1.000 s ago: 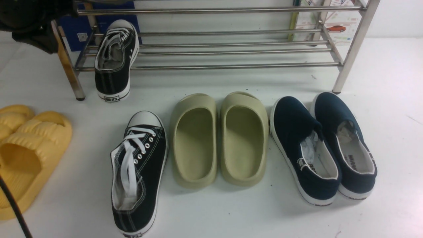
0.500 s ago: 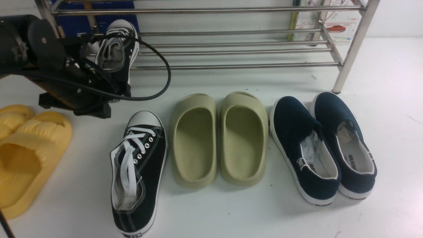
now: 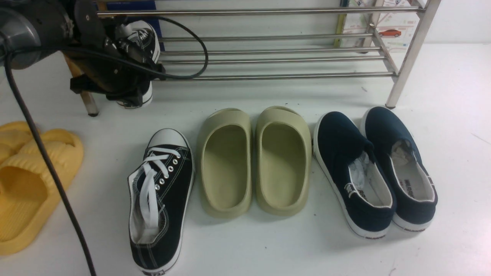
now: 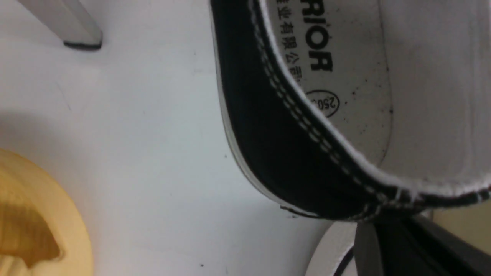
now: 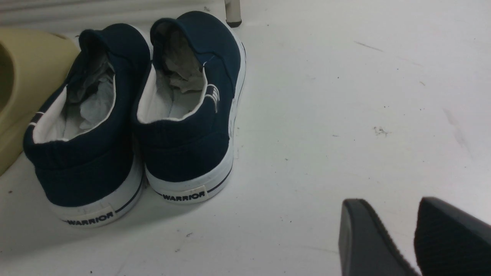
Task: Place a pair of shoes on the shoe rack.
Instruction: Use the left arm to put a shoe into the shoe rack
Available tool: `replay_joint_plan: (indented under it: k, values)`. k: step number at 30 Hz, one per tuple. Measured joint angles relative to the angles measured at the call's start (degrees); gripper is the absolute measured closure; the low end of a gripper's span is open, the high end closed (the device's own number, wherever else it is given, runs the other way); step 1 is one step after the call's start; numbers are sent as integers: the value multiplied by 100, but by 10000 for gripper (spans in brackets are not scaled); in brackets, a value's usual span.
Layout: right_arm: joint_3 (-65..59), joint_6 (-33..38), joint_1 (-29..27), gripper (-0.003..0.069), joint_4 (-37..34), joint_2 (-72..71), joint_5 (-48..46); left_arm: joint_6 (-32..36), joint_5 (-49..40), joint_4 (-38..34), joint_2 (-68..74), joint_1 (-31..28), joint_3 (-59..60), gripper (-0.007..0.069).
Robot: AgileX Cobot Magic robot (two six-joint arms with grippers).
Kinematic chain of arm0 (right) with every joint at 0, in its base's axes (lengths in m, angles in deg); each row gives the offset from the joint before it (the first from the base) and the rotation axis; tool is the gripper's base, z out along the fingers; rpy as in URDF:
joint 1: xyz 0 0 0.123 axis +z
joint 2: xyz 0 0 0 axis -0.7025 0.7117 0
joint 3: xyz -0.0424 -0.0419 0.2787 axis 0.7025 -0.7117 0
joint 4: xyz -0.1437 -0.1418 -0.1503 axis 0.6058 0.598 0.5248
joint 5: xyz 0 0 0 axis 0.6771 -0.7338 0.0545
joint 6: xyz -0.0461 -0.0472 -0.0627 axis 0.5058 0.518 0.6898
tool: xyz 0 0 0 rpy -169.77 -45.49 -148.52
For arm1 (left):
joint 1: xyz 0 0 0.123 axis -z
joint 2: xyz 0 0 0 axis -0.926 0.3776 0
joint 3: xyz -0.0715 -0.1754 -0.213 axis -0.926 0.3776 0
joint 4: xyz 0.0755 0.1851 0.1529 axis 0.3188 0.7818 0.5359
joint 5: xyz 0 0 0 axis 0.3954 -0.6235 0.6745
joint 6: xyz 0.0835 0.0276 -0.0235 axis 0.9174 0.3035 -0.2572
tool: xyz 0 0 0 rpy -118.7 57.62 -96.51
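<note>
Your left gripper [image 3: 126,86] sits at the heel of the black sneaker [image 3: 147,34] propped on the shoe rack [image 3: 268,59], likely to seat it; grip unreadable. Second sneaker [image 3: 161,199] lies before the rack. Right gripper [image 5: 412,237]: fingers narrowly parted, empty.

front cam wide, wrist cams close

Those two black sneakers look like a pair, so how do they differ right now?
The far sneaker leans toe-up on the shoe rack with its heel low; the near sneaker lies flat on the floor. The left arm covers much of the far sneaker, while the near sneaker is fully in view, with nothing touching it. Both are black canvas with white toe caps and white soles.
</note>
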Motion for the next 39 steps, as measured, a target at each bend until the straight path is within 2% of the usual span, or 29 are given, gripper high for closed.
replay_joint_plan:
  k: [5,16,22,29,39]
  values:
    - [0,0,0,419,0,0,0,-186,-29,428,75,0,-299,638]
    - [0,0,0,419,0,0,0,-247,119,740,431,0,-324,638]
    - [0,0,0,419,0,0,0,-792,175,1313,442,-5,-429,638]
    - [0,0,0,419,0,0,0,-924,655,1232,451,-5,-518,638]
    - [0,0,0,419,0,0,0,-910,402,1169,396,-5,-525,636]
